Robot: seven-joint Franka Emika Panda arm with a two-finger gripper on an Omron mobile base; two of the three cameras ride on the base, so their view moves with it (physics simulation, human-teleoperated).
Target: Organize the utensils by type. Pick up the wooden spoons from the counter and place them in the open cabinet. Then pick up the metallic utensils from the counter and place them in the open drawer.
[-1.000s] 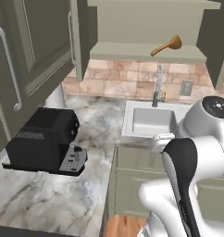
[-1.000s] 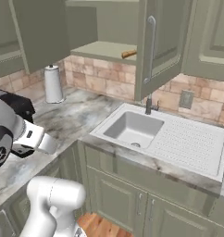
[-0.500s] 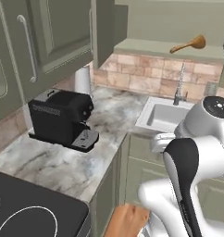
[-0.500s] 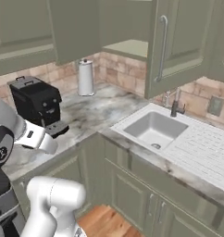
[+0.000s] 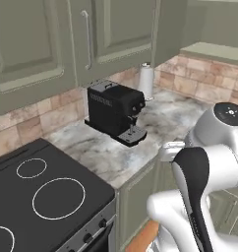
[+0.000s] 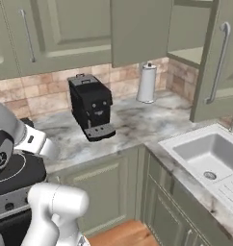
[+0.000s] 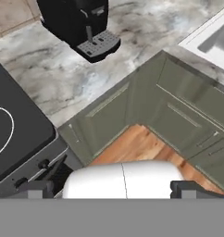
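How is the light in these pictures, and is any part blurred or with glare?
Left base view: even, soft light; the coffee machine casts only a faint shadow on the counter. Right base view: sharp throughout, no glare on the sink. Hand view: slightly soft rendering, no glare on the stove.

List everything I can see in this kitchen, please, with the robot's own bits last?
coffee machine: one, black, on the counter by the backsplash
paper towel roll: one, white, in the counter's corner
counter: one, grey-white marbled
stove: one, black, beside the counter
sink: one, white, set in the counter
cabinet: grey-green, open, above the counter
base cabinets: olive-green, under the counter
floor: orange wood
arm: one, white
end effector: one, fingers apart, above the floor
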